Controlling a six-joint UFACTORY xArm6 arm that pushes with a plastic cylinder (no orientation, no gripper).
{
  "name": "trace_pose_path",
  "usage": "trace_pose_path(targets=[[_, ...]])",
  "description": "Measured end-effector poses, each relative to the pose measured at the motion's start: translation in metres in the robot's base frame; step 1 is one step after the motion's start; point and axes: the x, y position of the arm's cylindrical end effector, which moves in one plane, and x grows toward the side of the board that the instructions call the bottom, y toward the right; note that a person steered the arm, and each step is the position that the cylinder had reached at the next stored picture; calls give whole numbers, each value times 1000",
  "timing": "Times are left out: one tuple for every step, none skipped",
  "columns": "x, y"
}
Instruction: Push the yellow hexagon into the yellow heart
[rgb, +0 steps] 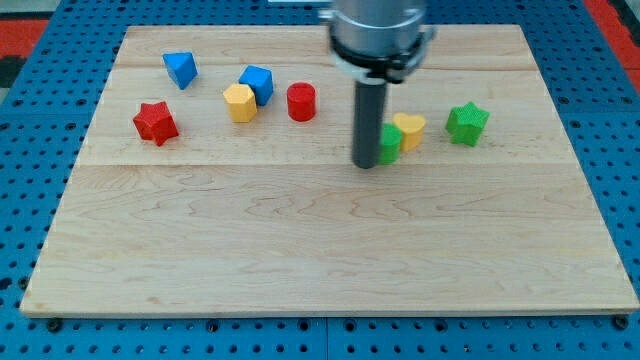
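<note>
Yellow hexagon (240, 102) sits view's left among blue and red blocks, well apart from the yellow heart (409, 129); my tip (366, 163), gripperless, rests seemingly against a green block (391, 141), unpositioned for pushing.

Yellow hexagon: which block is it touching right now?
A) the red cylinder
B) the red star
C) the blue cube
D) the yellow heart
C. The yellow hexagon sits against the blue cube at its upper right, with the red cylinder apart to its right; the yellow heart lies far across, beyond my tip.
</note>
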Motion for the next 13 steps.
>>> trace_pose_path(targets=[[-27, 25], [-30, 13], [-29, -101], [-41, -184], [-69, -205], [-80, -173], [-111, -116], [-115, -159], [-124, -110], [-146, -115], [-166, -70], [-137, -11], [-129, 24]])
